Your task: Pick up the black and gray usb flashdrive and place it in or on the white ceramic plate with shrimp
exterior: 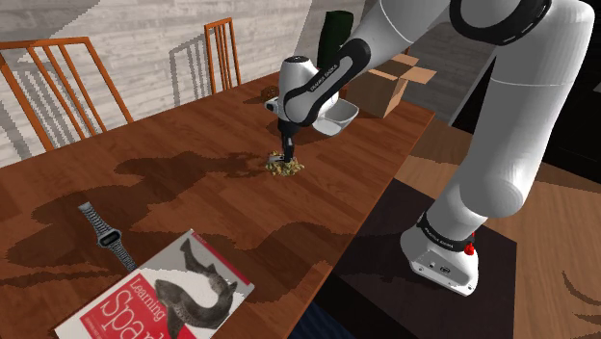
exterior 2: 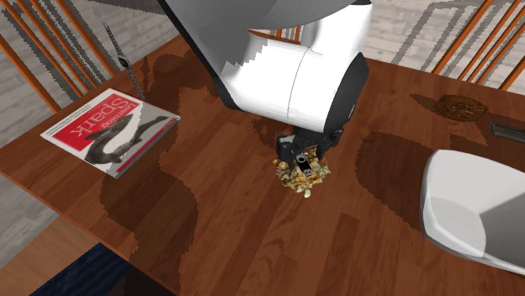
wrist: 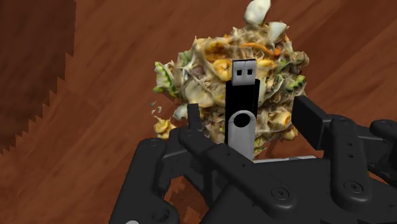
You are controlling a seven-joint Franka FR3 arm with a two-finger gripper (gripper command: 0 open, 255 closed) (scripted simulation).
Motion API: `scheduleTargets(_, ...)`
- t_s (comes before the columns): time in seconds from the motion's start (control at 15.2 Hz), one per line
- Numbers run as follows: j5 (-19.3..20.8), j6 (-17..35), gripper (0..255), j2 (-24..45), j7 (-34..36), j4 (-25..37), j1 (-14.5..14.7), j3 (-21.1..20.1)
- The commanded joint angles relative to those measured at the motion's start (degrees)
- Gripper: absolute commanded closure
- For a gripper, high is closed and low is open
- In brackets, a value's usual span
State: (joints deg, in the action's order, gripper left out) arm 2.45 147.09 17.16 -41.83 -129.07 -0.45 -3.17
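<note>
You have one flash drive [wrist: 242,95] to mind, one plate of shrimp [wrist: 191,76], and one gripper [wrist: 250,116] with two black fingers [wrist: 310,114]. In the wrist view those fingers stand apart, one on each side of the drive. There is a gap between each finger and the drive's black body, so the hand is open and clasps nothing. The drive sits midway between them, in front of the shrimp plate, which shows as a tangled yellow-and-green heap on the wooden table [exterior: 193,183]. You cannot tell from these pictures whether the drive rests on the food or hangs just above it. Its long axis runs up and down the wrist view. The silver plug points away from the palm toward the heap, and the rounded grey swivel cap is the end nearest the palm. In the shoulder view the gripper [exterior: 286,154] points down, with its tips right at the heap [exterior: 286,169], near the table's middle. Elsewhere on the table you have one red-and-white magazine [exterior: 164,299] and one wristwatch [exterior: 106,234] just beside it, both well apart from the heap, and one white bowl [exterior: 339,117] behind the arm. Two wooden chairs [exterior: 58,82] [exterior: 222,53] stand at the far edge, and one cardboard box [exterior: 400,82] sits on the table's far end.
</note>
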Motion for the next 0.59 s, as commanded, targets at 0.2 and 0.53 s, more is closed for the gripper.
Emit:
scheduleTargets(0.2, 0.00, 0.00, 0, 0.00, 0.00, 0.00, 0.00, 0.00)
scheduleTargets(0.53, -0.75, -6.47, 0, -5.98, -0.52, 0.50, -0.18, -0.32)
